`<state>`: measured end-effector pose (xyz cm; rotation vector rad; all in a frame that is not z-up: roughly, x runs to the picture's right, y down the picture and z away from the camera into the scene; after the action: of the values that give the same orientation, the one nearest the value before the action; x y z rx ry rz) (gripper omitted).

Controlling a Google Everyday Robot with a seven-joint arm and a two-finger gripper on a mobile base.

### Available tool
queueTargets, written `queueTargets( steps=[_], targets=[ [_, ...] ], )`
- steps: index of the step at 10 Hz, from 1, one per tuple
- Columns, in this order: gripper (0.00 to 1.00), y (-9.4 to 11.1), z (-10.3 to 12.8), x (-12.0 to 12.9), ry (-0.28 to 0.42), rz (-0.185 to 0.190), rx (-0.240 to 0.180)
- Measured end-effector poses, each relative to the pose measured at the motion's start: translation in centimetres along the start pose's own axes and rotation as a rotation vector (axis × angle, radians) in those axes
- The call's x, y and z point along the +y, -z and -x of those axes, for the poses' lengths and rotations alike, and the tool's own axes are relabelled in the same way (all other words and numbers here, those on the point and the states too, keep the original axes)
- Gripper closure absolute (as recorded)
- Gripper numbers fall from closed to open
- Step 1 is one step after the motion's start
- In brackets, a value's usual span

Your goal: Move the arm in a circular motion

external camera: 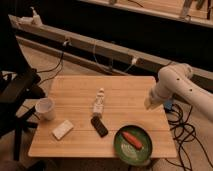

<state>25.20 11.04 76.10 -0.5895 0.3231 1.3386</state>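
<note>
The cream-white arm (179,85) comes in from the right edge, bends at a rounded joint (172,76) and points down-left. Its narrow tip, the gripper (148,104), hangs well above the right part of the wooden table (75,92). It holds nothing that I can see. It is right of the small bottle (99,104) and above the green plate (133,145).
On the table are a white cup (45,108), a pale rectangular block (62,129), a dark flat object (99,126) and a green plate with a red-orange item (132,139). A black chair (17,92) stands at the left. Cables (182,127) lie on the floor at the right.
</note>
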Motion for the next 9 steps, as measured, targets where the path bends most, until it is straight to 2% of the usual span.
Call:
queueTargets(
  steps=[2, 3, 5, 7, 9],
  targets=[
    [1.00, -1.8, -0.2, 2.3, 0.047, 0.003, 0.033],
    [1.00, -3.1, 0.0, 3.9, 0.075, 0.011, 0.047],
    [1.00, -4.3, 0.7, 6.5, 0.128, 0.024, 0.058],
    [1.00, -4.5, 2.5, 8.6, 0.192, 0.042, 0.054],
    [1.00, -4.8, 5.3, 9.1, 0.215, 0.060, 0.052]
  ],
)
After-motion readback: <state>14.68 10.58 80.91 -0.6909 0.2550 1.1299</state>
